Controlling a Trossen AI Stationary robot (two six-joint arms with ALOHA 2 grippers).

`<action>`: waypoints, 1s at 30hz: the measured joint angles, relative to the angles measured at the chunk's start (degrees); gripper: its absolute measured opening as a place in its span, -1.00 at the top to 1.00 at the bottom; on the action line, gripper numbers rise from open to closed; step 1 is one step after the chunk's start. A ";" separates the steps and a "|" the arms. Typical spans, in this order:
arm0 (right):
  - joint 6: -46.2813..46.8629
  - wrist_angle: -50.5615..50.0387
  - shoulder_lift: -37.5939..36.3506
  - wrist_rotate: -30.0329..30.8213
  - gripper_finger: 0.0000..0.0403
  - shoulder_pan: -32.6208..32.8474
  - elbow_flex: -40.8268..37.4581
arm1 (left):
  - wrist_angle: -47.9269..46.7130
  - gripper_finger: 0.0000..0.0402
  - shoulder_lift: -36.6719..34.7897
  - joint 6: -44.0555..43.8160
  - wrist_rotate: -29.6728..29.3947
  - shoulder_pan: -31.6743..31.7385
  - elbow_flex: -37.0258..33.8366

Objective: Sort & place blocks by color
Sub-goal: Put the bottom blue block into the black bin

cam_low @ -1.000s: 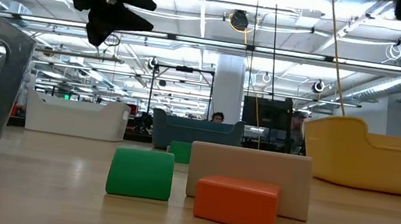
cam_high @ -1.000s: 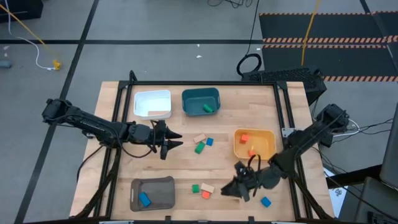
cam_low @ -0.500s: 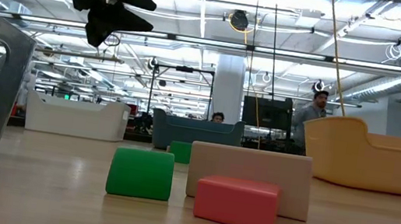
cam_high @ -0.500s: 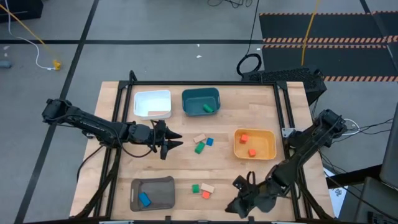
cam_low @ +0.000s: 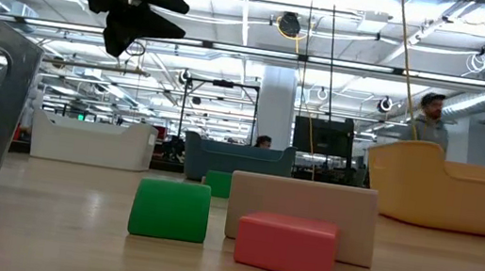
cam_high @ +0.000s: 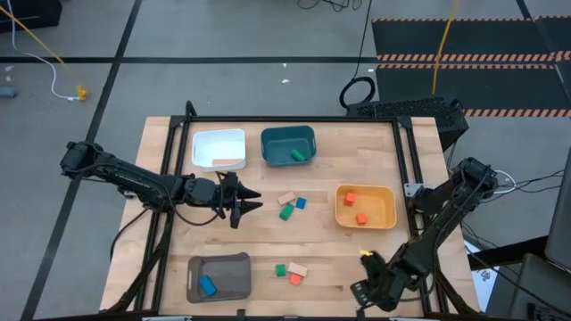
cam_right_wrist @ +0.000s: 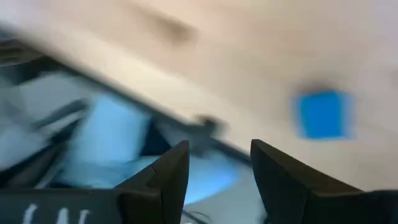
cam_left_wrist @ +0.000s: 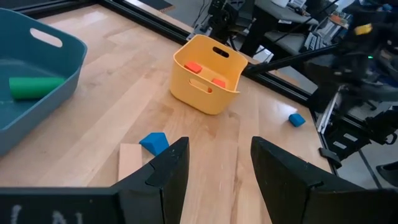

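Loose blocks lie flat on the table. A tan [cam_high: 286,198], a blue [cam_high: 301,203] and a green block [cam_high: 286,212] are mid-table. A green [cam_high: 280,269], a tan [cam_high: 297,268] and a red block [cam_high: 294,279] lie near the front edge. My left gripper [cam_high: 256,203] hovers open left of the middle group, pointing at it. My right gripper [cam_high: 364,287] is open over the near right corner, tipped downward. Its wrist view shows a blue block [cam_right_wrist: 321,114] on the table beyond the fingers. Nothing sits between either pair of fingers.
A white bin [cam_high: 219,149] and a teal bin [cam_high: 287,145] stand at the back, a yellow bin [cam_high: 365,207] with red blocks at the right, and a grey bin [cam_high: 219,276] with a blue block at the near left. A person walks far behind the table [cam_low: 429,119].
My right gripper has swung from beside the front group of blocks toward the table's near right corner, sinking a little, tipping from nearly level to steeply downward and rolling. The blue block near that corner is now covered by the arm in the high view.
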 joint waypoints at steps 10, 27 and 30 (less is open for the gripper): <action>2.75 -6.76 0.00 -5.65 0.18 2.66 -2.40 | -0.02 0.13 0.00 1.95 -0.04 0.00 0.00; 2.69 10.49 -0.02 -8.96 -0.20 2.66 -11.85 | -1.70 0.13 0.02 2.09 -0.55 0.02 0.00; 1.95 10.31 -0.02 -8.76 -0.21 2.64 -11.85 | -1.70 0.13 0.02 2.05 -2.18 0.02 0.00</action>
